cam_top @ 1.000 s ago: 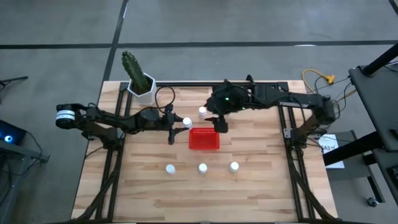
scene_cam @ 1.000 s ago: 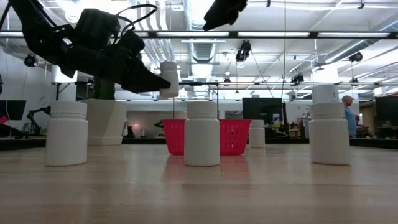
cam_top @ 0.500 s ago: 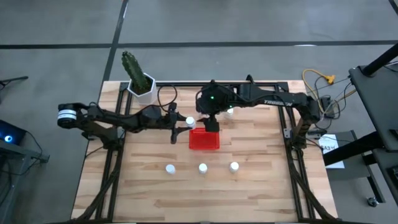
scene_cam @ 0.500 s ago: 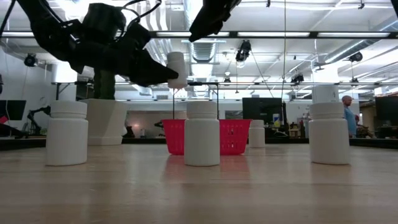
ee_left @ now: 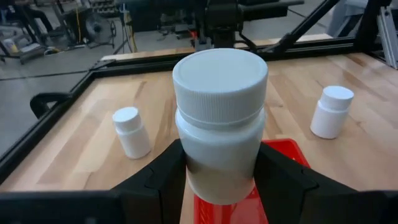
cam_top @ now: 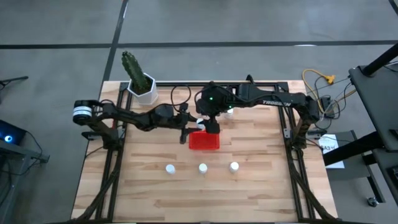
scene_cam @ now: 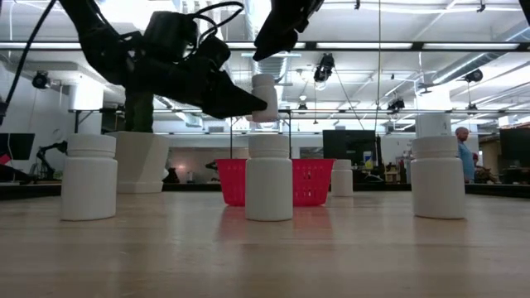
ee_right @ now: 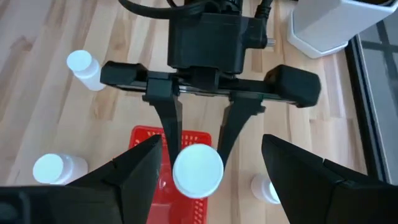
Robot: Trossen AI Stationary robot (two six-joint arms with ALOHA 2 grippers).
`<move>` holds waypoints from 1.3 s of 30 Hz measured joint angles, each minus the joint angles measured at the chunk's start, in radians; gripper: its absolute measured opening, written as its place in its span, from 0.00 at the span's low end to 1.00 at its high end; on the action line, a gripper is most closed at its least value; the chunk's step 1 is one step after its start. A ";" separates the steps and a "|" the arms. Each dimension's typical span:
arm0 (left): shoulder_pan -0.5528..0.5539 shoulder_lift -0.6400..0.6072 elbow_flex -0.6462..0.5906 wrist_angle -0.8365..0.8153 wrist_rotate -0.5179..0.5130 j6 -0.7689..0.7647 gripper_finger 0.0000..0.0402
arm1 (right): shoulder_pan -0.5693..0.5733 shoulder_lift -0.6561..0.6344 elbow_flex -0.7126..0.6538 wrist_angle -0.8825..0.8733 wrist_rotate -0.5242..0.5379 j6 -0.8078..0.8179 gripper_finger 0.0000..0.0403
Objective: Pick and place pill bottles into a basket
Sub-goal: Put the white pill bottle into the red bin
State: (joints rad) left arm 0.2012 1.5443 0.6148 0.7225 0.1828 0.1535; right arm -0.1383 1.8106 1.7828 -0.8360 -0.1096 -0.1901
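Note:
My left gripper is shut on a white pill bottle, high above the left part of the red basket. My right gripper is open and empty. It points down from above that bottle and the basket, and it stands higher than the left gripper in the low view. Three more bottles stand upright in a row on the table in front of the basket. Another bottle stands behind the basket. My left gripper pinches the bottle's body, below the cap, between its two fingers. The fingers come level from the table's left, one on each side of the bottle. The bottle stands upright in the hold, cap up, lifted clear above the basket.
A white hexagonal pot with a cactus stands at the table's far left corner. The two arms overlap above the basket. A second bottle stands behind the basket in the left wrist view. The table's near half holds bare wood around the front row.
My left gripper has carried the bottle up and toward the table's right, from beside the basket's left side to above it, still upright. My right gripper has swung from the basket's far right corner toward the left, and now stays above the basket.

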 joint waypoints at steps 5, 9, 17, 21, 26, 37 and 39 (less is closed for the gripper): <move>0.000 0.007 0.008 -0.027 0.000 0.017 0.37 | 0.000 0.000 -0.008 -0.041 -0.001 0.006 0.66; 0.000 0.006 0.008 -0.028 0.000 0.018 0.37 | 0.000 0.000 -0.014 -0.043 -0.004 0.003 0.66; 0.000 0.005 0.008 -0.028 0.000 0.018 0.37 | 0.001 0.000 -0.021 -0.045 -0.056 -0.006 0.66; 0.000 0.005 0.008 -0.028 0.000 0.018 0.37 | 0.001 0.000 -0.021 -0.045 -0.056 -0.016 0.66; 0.000 0.004 0.008 -0.028 0.000 0.019 0.37 | 0.001 0.000 -0.021 -0.044 -0.056 -0.024 0.66; 0.000 0.004 0.008 -0.028 0.000 0.019 0.37 | 0.000 0.000 -0.025 -0.043 -0.056 -0.028 0.66; 0.000 0.004 0.008 -0.028 0.000 0.019 0.37 | 0.000 0.000 -0.025 -0.043 -0.056 -0.028 0.66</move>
State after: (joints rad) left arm 0.2016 1.5482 0.6224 0.6945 0.1825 0.1722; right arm -0.1383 1.8107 1.7573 -0.8793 -0.1658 -0.2180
